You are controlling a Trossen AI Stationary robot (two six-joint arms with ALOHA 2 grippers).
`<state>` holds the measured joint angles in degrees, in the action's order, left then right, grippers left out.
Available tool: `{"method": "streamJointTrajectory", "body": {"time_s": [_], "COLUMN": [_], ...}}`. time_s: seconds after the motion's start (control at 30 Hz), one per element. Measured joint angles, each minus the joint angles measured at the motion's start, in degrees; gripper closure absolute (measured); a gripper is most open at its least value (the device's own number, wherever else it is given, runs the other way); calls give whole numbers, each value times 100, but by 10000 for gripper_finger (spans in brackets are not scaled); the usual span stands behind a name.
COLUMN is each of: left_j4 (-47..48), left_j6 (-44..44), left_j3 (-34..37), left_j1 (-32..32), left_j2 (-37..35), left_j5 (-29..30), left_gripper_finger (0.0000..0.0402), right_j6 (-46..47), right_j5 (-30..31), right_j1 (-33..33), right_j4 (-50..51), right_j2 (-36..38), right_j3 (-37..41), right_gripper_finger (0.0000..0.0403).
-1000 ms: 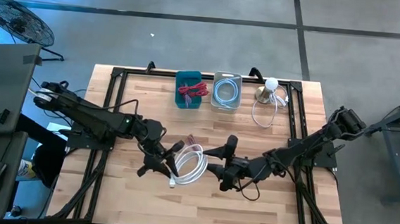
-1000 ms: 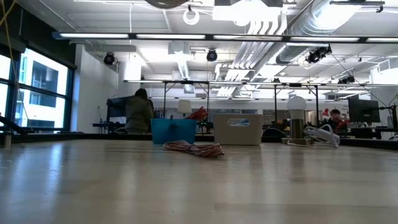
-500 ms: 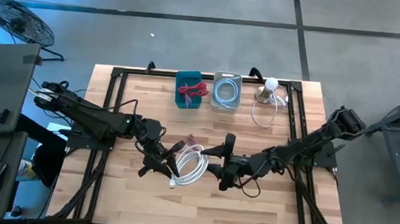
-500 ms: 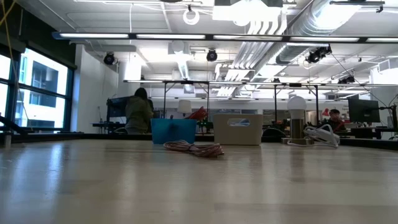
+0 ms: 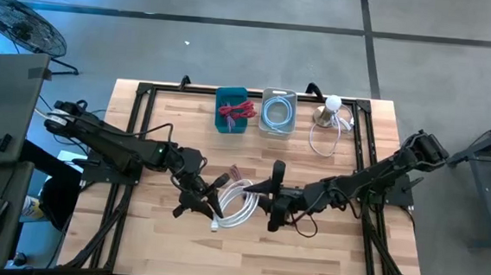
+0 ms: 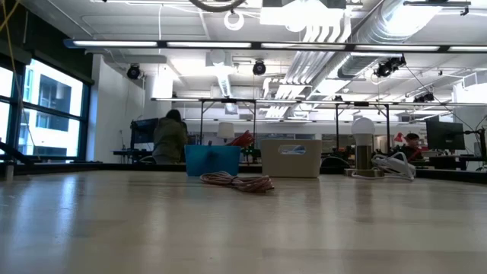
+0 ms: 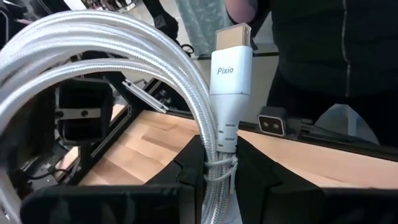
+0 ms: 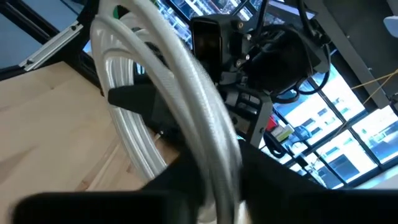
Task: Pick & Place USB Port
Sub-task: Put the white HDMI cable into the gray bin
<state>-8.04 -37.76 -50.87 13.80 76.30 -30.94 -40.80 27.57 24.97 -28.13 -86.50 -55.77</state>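
From the overhead camera I see the coiled white braided USB cable (image 5: 235,203) held up above the wooden slatted table (image 5: 332,256), a little below the centre of the frame, with both arms reaching in on it. My left gripper (image 5: 209,202) comes in from the left of the frame and meets the coil's left edge. In the left wrist view its two dark fingers (image 7: 186,163) are closed tight on the bundled strands just below the cable's white plug (image 7: 231,79), so that plug stands upright between them. My right gripper (image 5: 267,205) comes in from the right of the frame and sits at the coil's right edge. In the right wrist view a loop of the white cable (image 8: 186,93) runs straight between its fingers; they are narrowed around the strand, though I cannot tell whether they actually pinch it.

Along the upper edge of the table, the teal square bin (image 5: 231,109) holds a red cable and the clear square bin (image 5: 277,111) beside it holds a pale coiled one. To the right stands a small round-headed lamp (image 5: 330,110) with a loose white cord. A small reddish cable (image 5: 234,170) lies just above the white coil.
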Motion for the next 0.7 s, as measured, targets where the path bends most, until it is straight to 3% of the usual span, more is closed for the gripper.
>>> {"method": "streamJointTrajectory", "body": {"time_s": [0.07,0.43,0.7], "left_j4": [-29,-44,10], "left_j6": [-4,91,375], "left_j3": [-2,0,0], "left_j1": [0,7,9], "left_j2": [36,80,80], "left_j5": [6,301,620], "left_gripper_finger": [348,344,250], "right_j6": [-33,193,209], "right_j5": [3,389,695], "right_j1": [0,4,0], "right_j4": [8,147,208], "right_j2": [0,0,0], "right_j3": [0,0,0], "right_gripper_finger": [358,359,360]}}
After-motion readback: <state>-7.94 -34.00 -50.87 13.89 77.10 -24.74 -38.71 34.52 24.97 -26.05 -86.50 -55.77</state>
